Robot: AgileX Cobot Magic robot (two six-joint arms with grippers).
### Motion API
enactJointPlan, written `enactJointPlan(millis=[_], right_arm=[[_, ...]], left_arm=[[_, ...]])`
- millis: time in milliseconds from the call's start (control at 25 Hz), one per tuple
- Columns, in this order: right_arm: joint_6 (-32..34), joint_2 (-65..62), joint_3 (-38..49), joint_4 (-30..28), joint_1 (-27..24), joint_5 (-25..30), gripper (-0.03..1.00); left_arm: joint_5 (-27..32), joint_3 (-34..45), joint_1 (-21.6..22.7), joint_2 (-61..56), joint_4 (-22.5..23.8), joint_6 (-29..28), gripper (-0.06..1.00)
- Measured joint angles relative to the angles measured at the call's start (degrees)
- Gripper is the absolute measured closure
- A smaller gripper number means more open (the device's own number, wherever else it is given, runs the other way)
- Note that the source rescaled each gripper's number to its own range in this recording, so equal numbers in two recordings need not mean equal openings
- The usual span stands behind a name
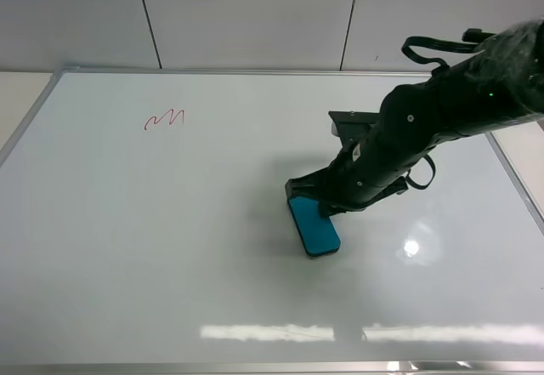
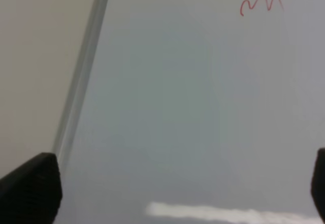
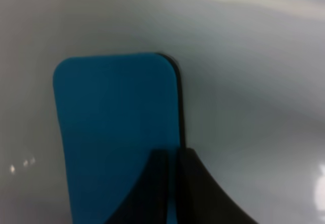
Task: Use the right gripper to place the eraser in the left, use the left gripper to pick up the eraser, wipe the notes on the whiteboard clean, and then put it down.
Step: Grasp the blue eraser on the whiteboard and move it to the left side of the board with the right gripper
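Note:
The teal-blue eraser [image 1: 314,229] lies flat on the whiteboard [image 1: 170,247], right of its middle. My right gripper [image 1: 323,207] is down at the eraser's far end. In the right wrist view its fingers [image 3: 203,193] stand together, with only a thin slit between them, over the edge of the eraser [image 3: 111,127]; I cannot tell whether they touch it. The red notes [image 1: 164,120] are at the board's far left and show in the left wrist view [image 2: 261,3]. My left gripper [image 2: 183,183] is open and empty above the board [image 2: 177,107], out of the high view.
The board's silver frame [image 2: 81,82] runs along its left side, with a beige tabletop [image 2: 30,56] beyond it. A grey-white panelled wall [image 1: 255,9] stands behind the board. Light glare [image 1: 272,332] lies along the near edge.

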Motion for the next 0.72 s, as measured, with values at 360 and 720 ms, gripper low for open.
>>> enactJointPlan(millis=[360, 720], right_arm=[[1.07, 6.18, -10.08, 0.43, 4.76, 8.29, 0.97], [0.56, 11.37, -19.06, 0.75, 10.46, 9.71, 0.97]], left_arm=[[0.0, 0.0, 0.0, 0.0, 0.0, 0.0, -0.06], [0.0, 0.0, 0.0, 0.0, 0.0, 0.0, -0.06]])
